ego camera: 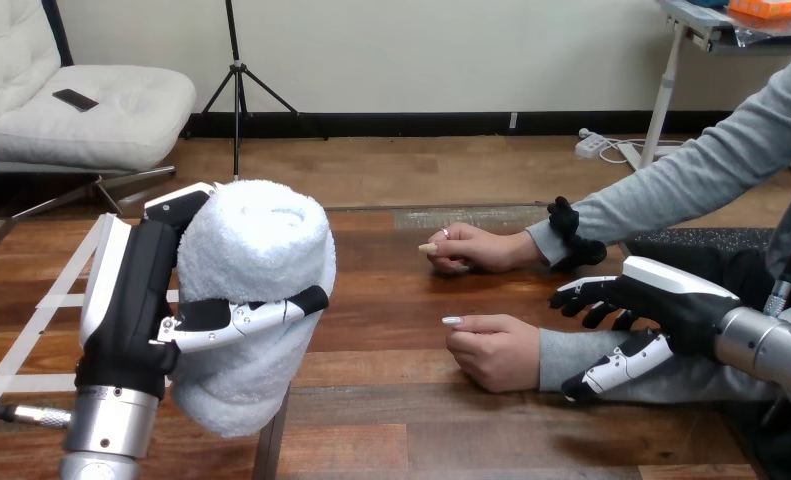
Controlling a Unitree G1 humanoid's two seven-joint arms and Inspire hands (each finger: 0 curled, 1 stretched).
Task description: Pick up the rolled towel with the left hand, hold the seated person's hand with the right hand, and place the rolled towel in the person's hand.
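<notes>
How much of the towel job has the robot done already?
Done: the left robot hand has its fingers curled round the rolled towel, held up above the table. In hand: the right robot hand is at the wrist of the person's nearer hand; it does not grip yet. Left: putting the towel into that hand, which lies closed on the table.

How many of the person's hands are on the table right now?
2. The farther hand rests on the table near its middle. The nearer hand rests closer to the robot, with the robot's right hand at its forearm. Neither is hidden.
</notes>
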